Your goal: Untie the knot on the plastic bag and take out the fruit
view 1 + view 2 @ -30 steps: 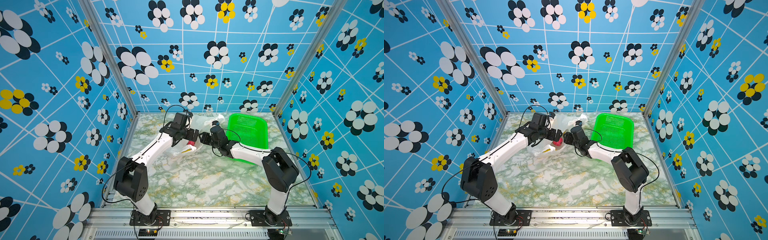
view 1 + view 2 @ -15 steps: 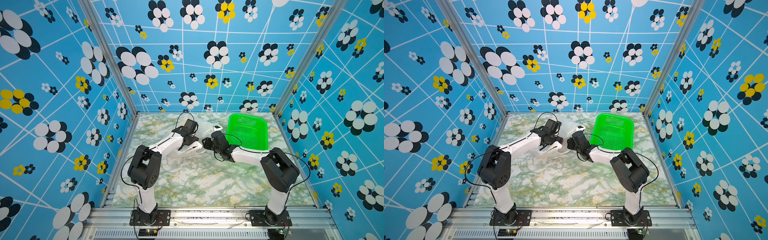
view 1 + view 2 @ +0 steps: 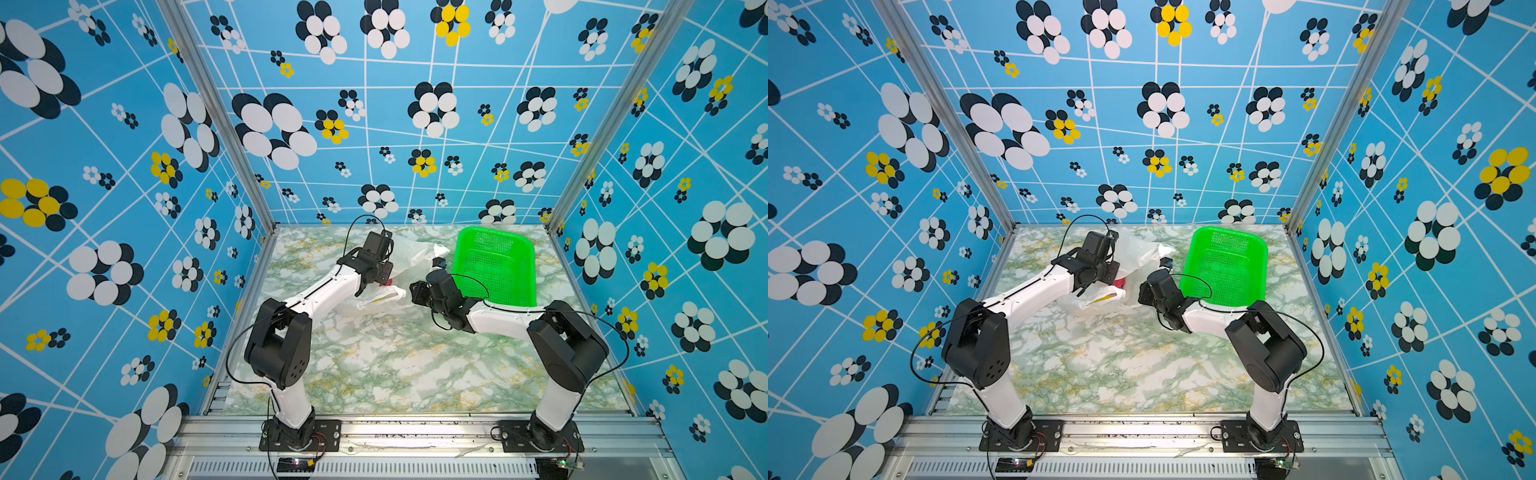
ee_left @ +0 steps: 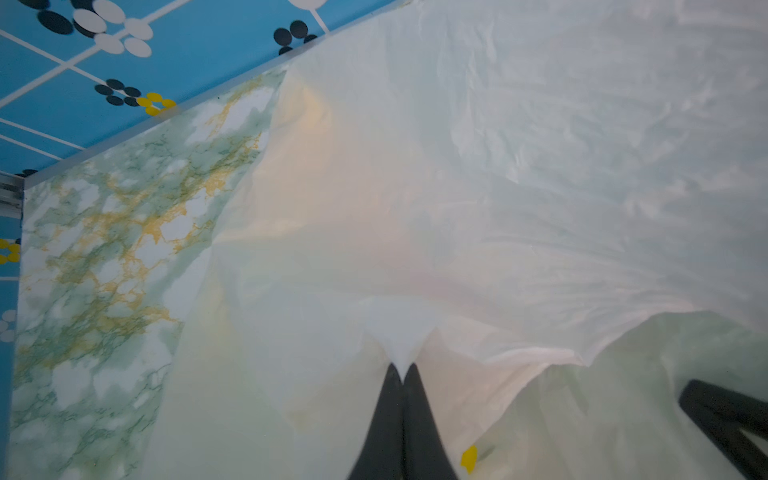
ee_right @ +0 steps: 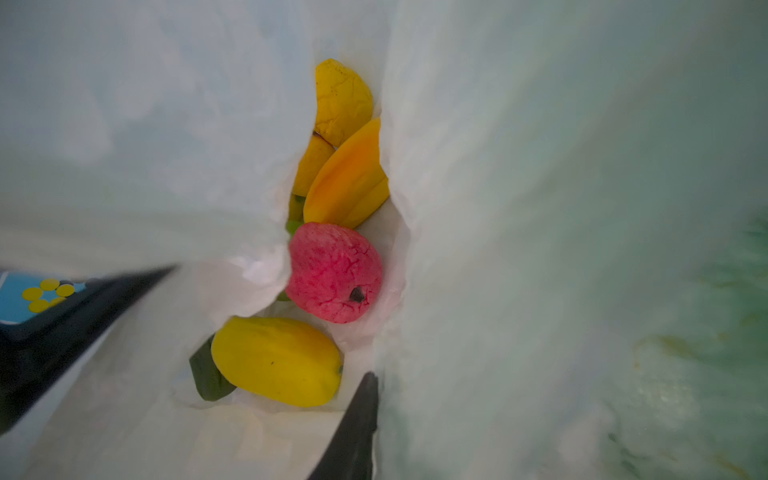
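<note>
The white plastic bag (image 3: 415,255) (image 3: 1140,253) lies at the back of the table, its mouth open toward the right arm. My left gripper (image 4: 401,368) (image 3: 384,277) is shut, pinching a fold of the bag's film. The right wrist view looks into the mouth at the fruit: a red-pink ball (image 5: 334,272), a yellow oblong one (image 5: 276,359) and orange-yellow ones (image 5: 349,183). My right gripper (image 5: 386,380) (image 3: 411,293) is at the mouth. One of its fingers (image 5: 361,415) is inside and the other is outside the film. The knot is out of view.
An empty green mesh basket (image 3: 498,274) (image 3: 1225,266) stands right of the bag, close behind the right arm. The blue flowered walls close in the marble table (image 3: 395,365) on three sides. Both arms meet near the bag.
My left gripper has gone from open to shut on the bag's film, and the left arm's elbow has swung in toward the middle. The right gripper has stayed at the bag's mouth.
</note>
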`<state>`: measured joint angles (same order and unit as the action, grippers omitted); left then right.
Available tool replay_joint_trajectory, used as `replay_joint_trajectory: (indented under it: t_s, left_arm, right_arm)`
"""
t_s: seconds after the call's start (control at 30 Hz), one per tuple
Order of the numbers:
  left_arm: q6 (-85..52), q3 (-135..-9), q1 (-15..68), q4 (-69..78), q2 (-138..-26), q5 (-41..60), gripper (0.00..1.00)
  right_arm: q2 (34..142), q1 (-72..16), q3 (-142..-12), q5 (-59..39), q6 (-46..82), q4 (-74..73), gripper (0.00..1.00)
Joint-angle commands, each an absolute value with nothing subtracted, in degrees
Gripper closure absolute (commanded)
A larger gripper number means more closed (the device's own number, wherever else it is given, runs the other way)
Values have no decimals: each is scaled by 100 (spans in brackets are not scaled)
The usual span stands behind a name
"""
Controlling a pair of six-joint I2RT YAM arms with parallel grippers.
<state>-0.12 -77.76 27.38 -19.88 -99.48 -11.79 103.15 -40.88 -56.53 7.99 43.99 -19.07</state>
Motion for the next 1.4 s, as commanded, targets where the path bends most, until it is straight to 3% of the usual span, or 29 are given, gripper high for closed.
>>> replay_joint_trajectory:
  t_s: [0.0,0.67,0.77,0.93,1.03,1.1,1.23,1.37]
  left_arm:
    - [60,-7563,2690,-1447,-9279,-996,100]
    - [106,-6106,2560,386,-7366,-237,100]
    - [133,-6260,2553,408,-7375,-36,100]
    - [25,-6380,2531,495,-7268,178,100]
    - [12,-6387,2532,422,-7162,404,100]
    - [-8,-6235,2540,561,-7084,598,100]
    - [-18,-6101,2542,584,-7075,847,100]
    - [-18,-6019,2538,677,-7110,918,100]
  right_arm:
    - [10173,-4154,-5501,958,4476,-1973,74]
    - [10198,-5788,-3895,2986,4400,-3002,75]
    - [10154,-5976,-3694,3134,4197,-3276,64]
    - [9843,-6082,-3463,3314,3830,-3424,57]
    - [9263,-6129,-3163,3191,3115,-3777,52]
    - [8760,-6272,-2972,3100,2355,-3931,42]
    - [7673,-6441,-2795,2955,1655,-3367,32]
    - [6794,-6454,-2376,2508,1630,-3300,48]
